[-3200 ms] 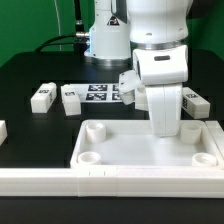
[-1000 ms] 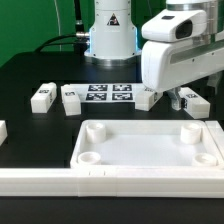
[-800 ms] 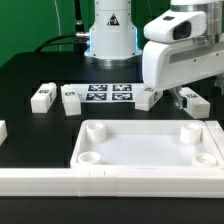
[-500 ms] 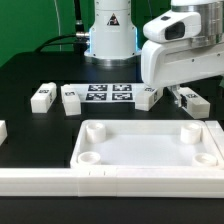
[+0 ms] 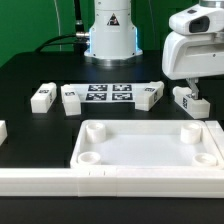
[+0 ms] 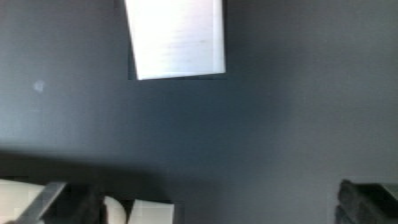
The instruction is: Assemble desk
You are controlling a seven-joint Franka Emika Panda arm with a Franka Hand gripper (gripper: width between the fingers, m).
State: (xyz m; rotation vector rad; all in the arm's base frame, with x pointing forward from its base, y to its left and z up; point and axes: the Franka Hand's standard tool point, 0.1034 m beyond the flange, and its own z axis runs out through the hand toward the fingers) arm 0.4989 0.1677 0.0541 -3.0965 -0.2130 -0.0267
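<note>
Wide-spread, empty gripper (image 6: 214, 198), low over a leg (image 5: 190, 101) (at the exterior view's right), tabletop (image 5: 150, 150) lying nearer the camera

We see black table (image 5: 25, 75) carrying tray-like tabletop (image 5: 150, 150), front rail (image 5: 40, 181), marker board (image 5: 108, 94) — four legs (image 5: 71, 101) flank that board, two each side.

Arm (image 5: 196, 52): cut off by the exterior view's top and right edges. Gripper (image 6: 205, 204): in the wrist view only two dark, blurred fingers (image 6: 54, 203), clipped by the picture's edge. White slab (image 6: 178, 38): blurred, cut off, identity unclear. White piece (image 5: 2, 131): mostly beyond the exterior view's left edge. Marker board (image 5: 108, 93): tags too small to read.
</note>
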